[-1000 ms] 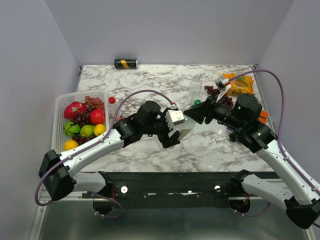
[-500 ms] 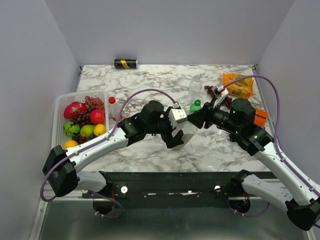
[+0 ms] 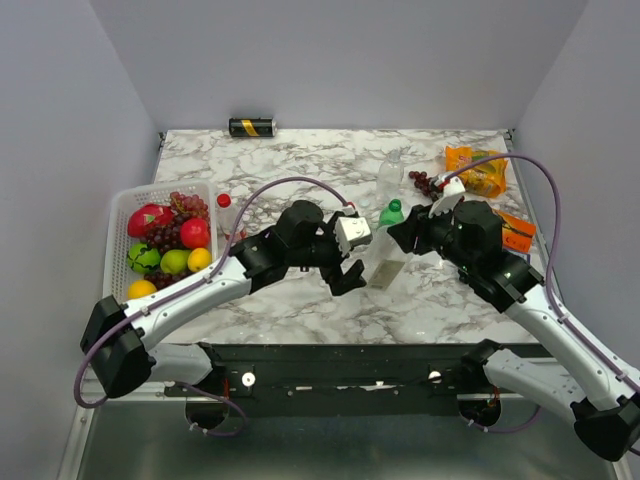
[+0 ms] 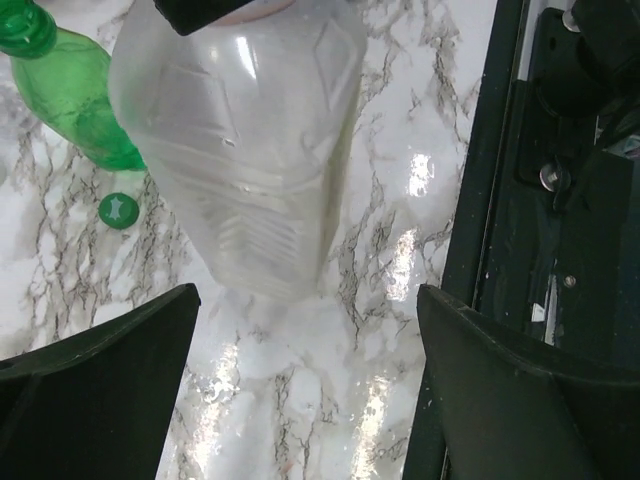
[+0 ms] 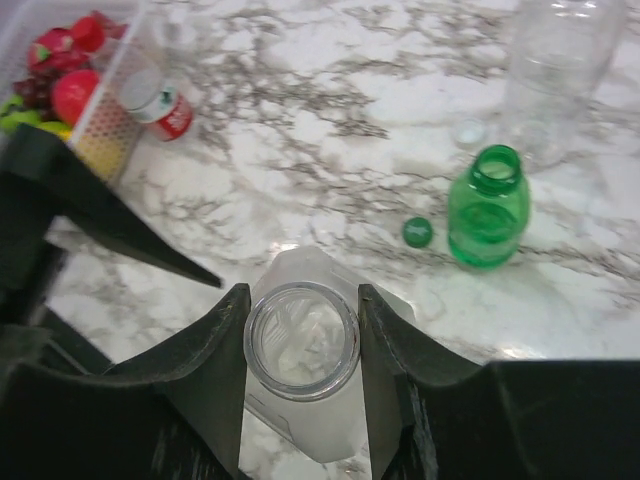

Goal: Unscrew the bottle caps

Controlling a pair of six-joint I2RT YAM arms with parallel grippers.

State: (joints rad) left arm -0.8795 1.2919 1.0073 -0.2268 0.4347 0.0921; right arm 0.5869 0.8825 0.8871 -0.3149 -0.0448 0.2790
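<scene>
A larger clear bottle (image 3: pixel 385 268) is held tilted over the table's middle, its mouth open with no cap (image 5: pixel 301 345). My right gripper (image 5: pixel 301 312) is shut on its neck from the side; it also shows in the top view (image 3: pixel 402 238). My left gripper (image 4: pixel 308 300) is open and empty, its fingers just short of that bottle (image 4: pixel 250 150). The small green bottle (image 5: pixel 487 207) stands uncapped behind it, its green cap (image 5: pixel 417 232) on the table. The second larger clear bottle (image 5: pixel 560 50) stands farther back. The small red-labelled bottle (image 5: pixel 160 100) with a red cap stands by the basket.
A white basket (image 3: pixel 118 215) of fruit sits at the left. A black-and-gold can (image 3: pixel 252 127) lies at the back edge. An orange snack packet (image 3: pixel 478 170) and grapes (image 3: pixel 425 182) lie at the back right. A small clear cap (image 5: pixel 468 133) lies near the far bottle.
My left gripper has let go of the larger clear bottle and opened a little wider. The bottle has come down tilted toward the table, with my right gripper at its neck.
</scene>
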